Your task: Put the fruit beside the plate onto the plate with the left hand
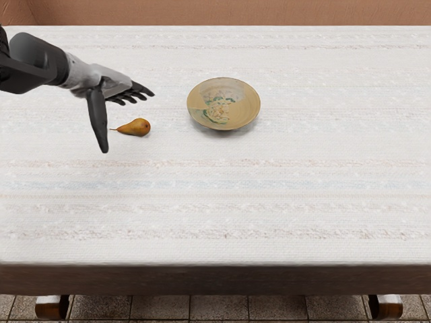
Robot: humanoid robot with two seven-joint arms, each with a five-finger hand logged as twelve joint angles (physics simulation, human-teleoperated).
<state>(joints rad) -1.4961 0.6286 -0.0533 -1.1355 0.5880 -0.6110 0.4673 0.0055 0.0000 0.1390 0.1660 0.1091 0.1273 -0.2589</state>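
Head view | left hand (109,91) spread near pear (136,126) | arm cropped at left edge

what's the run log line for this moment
left hand: open, just left of pear | pear: lying left of plate, apart from it, ungrasped | plate: no fruit on it

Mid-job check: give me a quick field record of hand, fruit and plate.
left hand: open, fingers spread, thumb pointing down, just left of the pear, holding nothing
pear: lying on the table, stem toward the hand, apart from the plate
plate: right of the pear, no fruit on it
right hand: not in view
step: grasp not yet made
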